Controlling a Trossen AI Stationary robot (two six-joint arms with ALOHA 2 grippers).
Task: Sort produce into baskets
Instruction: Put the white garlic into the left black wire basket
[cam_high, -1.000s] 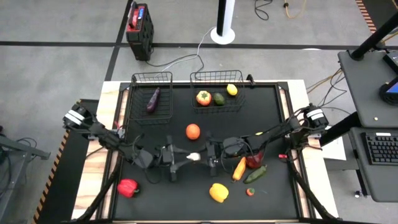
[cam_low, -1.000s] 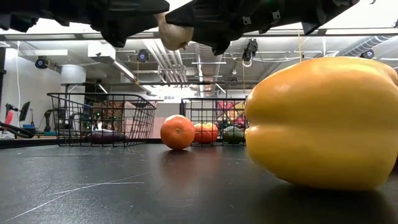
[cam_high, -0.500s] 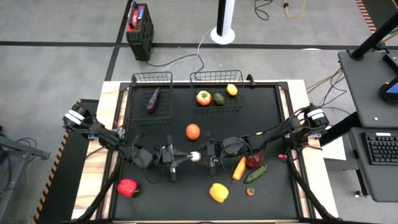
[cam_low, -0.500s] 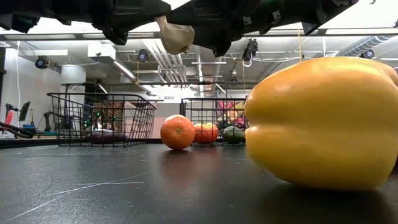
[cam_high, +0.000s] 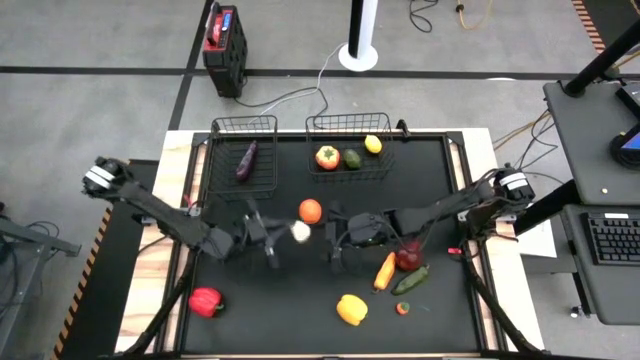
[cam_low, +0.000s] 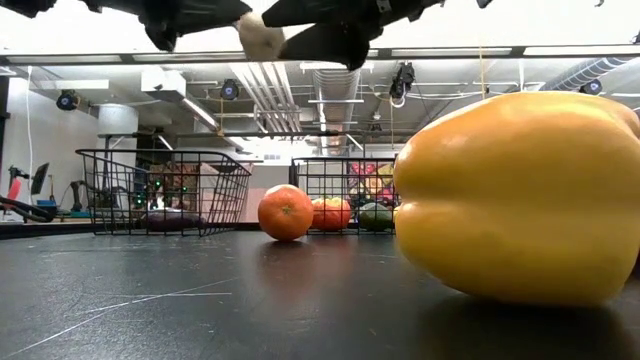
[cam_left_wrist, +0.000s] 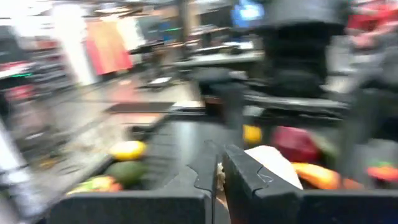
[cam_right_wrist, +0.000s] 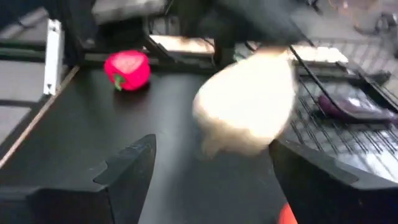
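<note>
Underfoot, black table (cam_high: 300, 310) on grey, cable-strewn floor (cam_high: 100, 50).

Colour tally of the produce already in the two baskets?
Purple: 1, eggplant
Red-orange: 1, round fruit
Green: 1, avocado
Yellow: 1, lemon
Total: 4
</note>
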